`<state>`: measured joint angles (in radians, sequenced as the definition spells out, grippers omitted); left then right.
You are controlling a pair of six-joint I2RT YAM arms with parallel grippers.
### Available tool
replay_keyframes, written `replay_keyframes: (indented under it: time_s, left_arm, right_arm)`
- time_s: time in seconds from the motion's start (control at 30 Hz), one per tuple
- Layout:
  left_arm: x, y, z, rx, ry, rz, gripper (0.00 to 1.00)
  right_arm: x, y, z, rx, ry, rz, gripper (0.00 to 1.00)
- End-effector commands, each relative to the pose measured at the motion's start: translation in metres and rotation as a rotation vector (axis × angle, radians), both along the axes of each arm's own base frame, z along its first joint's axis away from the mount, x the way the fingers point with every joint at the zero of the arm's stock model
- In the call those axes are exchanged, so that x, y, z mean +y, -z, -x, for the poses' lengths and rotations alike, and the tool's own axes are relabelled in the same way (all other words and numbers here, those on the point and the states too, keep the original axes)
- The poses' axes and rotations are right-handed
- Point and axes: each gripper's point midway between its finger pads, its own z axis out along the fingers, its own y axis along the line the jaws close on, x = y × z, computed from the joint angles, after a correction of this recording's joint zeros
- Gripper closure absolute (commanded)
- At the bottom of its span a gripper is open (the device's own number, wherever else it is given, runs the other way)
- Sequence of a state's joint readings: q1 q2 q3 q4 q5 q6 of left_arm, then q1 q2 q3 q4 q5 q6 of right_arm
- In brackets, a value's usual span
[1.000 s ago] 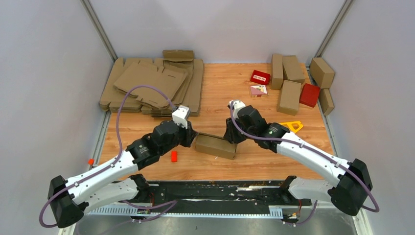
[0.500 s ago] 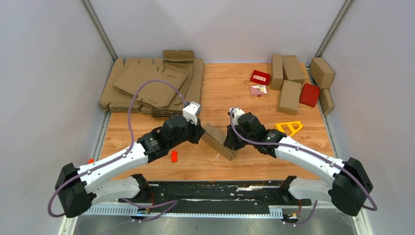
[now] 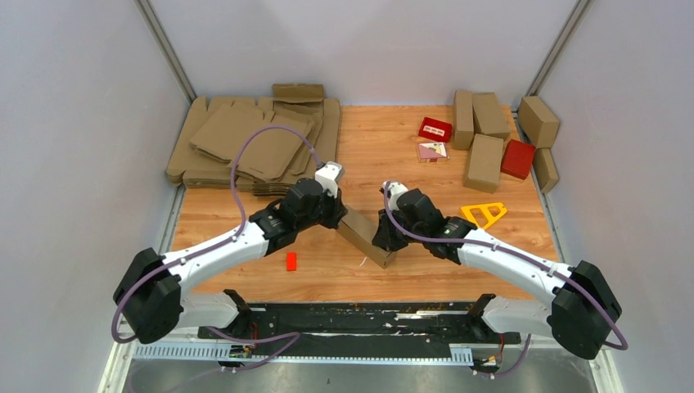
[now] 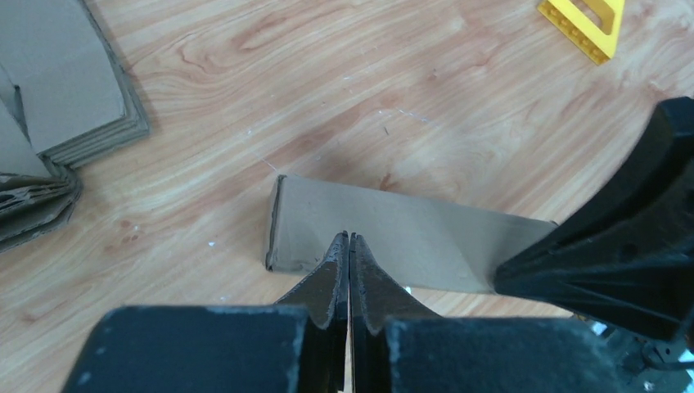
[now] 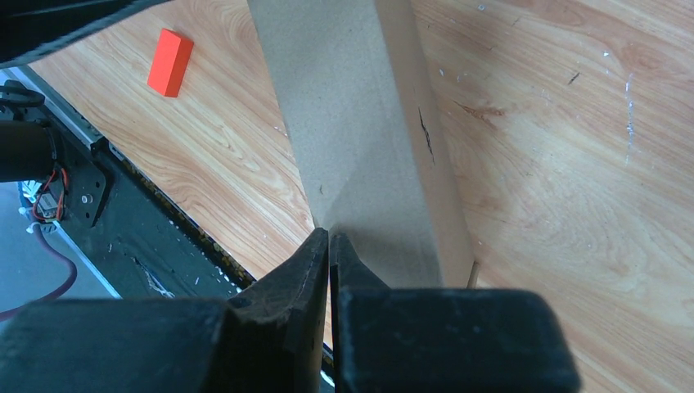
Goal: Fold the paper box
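Resting at frame centre: box (image 3: 364, 237), between clenched left end effector (image 4: 349, 239) and clenched right end effector (image 5: 329, 236), tips on opposite sides, likely to seat creases

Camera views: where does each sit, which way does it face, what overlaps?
Top external: above, behind the bases, looking down on the table; left arm and right arm show.
Left wrist: looks past shut left fingers at the paper box; right arm's end shows too.
Right wrist: looks past shut right fingers along the box, toward the near edge.
Shared: box in all three; red block in top and right wrist.
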<state>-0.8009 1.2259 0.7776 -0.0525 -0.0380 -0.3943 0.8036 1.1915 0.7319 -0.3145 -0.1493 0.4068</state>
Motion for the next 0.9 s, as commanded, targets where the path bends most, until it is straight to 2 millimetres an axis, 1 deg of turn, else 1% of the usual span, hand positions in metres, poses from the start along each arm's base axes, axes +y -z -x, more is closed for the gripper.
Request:
replay_keyframes:
  time_s: [0.0, 0.13, 0.2, 0.3, 0.4, 0.47, 0.5, 0.57, 0.6, 0.63, 0.7, 0.77, 0.83, 0.87]
  left_arm:
    - [-0.006, 0.005, -0.015, -0.038, 0.008, 0.034, 1.00]
    - [0.001, 0.029, -0.019, -0.018, -0.011, -0.021, 1.00]
    - [0.004, 0.041, -0.020, 0.000, -0.018, -0.037, 1.00]
    - [0.006, 0.050, -0.017, 0.013, -0.016, -0.035, 1.00]
    - [0.005, 0.051, -0.015, 0.021, -0.007, -0.035, 1.00]
    - [0.004, 0.047, -0.015, 0.016, -0.004, -0.032, 1.00]
    - [0.004, 0.043, -0.016, 0.010, -0.005, -0.030, 1.00]
    - [0.003, 0.038, -0.017, 0.002, -0.002, -0.025, 1.00]
    - [0.003, 0.035, -0.017, -0.002, -0.001, -0.023, 1.00]
    - [0.003, 0.033, -0.018, -0.003, -0.002, -0.021, 1.00]
    - [-0.003, 0.027, -0.015, 0.000, 0.025, 0.003, 1.00]
    - [-0.008, 0.018, -0.015, 0.000, 0.040, 0.021, 1.00]
    - [-0.011, 0.005, -0.016, -0.011, 0.046, 0.038, 1.00]
    - [-0.012, -0.005, -0.017, -0.022, 0.046, 0.049, 1.00]
  right_arm:
    - [-0.008, 0.020, 0.008, 0.058, 0.010, 0.044, 0.94]
    - [-0.010, 0.017, 0.009, 0.055, 0.008, 0.053, 0.94]
    - [-0.010, 0.009, 0.008, 0.042, 0.006, 0.048, 0.94]
    - [-0.012, -0.009, 0.004, 0.015, 0.011, 0.052, 0.93]
    - [-0.017, -0.034, 0.000, -0.032, 0.020, 0.057, 0.93]
    - [-0.019, -0.049, 0.002, -0.055, 0.019, 0.041, 0.92]
    - [-0.020, -0.055, 0.003, -0.063, 0.019, 0.027, 0.92]
    - [-0.021, -0.059, 0.009, -0.064, 0.013, 0.001, 0.93]
    - [-0.022, -0.057, 0.013, -0.058, 0.010, -0.009, 0.98]
    - [-0.023, -0.054, 0.016, -0.051, 0.008, -0.017, 1.00]
    - [-0.024, -0.041, 0.021, -0.027, 0.010, -0.023, 1.00]
    - [-0.025, -0.024, 0.023, 0.005, 0.022, -0.013, 1.00]
    - [-0.027, -0.007, 0.025, 0.033, 0.030, 0.011, 1.00]
    - [-0.028, 0.000, 0.025, 0.047, 0.033, 0.028, 1.00]
